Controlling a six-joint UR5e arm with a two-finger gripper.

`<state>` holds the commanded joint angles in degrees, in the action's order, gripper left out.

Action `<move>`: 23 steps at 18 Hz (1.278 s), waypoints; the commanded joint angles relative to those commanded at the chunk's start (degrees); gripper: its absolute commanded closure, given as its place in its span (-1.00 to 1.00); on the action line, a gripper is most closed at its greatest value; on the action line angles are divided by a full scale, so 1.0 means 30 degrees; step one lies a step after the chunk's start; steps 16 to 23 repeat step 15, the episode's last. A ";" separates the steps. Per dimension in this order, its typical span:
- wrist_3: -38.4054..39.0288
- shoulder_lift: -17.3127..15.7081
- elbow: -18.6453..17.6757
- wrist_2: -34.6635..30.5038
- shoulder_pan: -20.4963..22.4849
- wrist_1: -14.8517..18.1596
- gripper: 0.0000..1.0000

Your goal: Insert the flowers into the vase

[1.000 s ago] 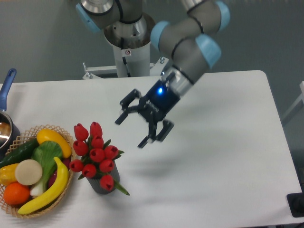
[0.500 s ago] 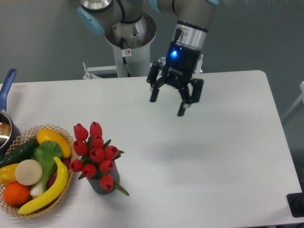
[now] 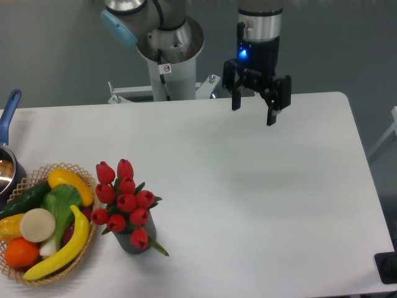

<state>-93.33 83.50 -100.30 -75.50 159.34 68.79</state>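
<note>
The flowers (image 3: pixel 124 202), a tight bunch of red tulip buds with green leaves, are sitting in the vase (image 3: pixel 133 241), their heads spreading wider than its mouth and hiding most of it. The vase, a small dark grey cylinder, is standing upright on the white counter (image 3: pixel 260 205) near the front left. Just beside it on the left a wicker basket (image 3: pixel 38 180) is holding a banana, an orange, a cucumber and other produce. At the far left edge a metal pot (image 3: pixel 5 169) with a blue handle is showing only partly. The hand (image 3: pixel 254 109) is hanging over the back of the counter, well apart from the flowers, pointing downward with its fingers spread and gripping nothing.
</note>
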 joint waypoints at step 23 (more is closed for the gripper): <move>-0.4867 -0.0059 0.1616 -0.0410 0.2257 0.3905 -1.00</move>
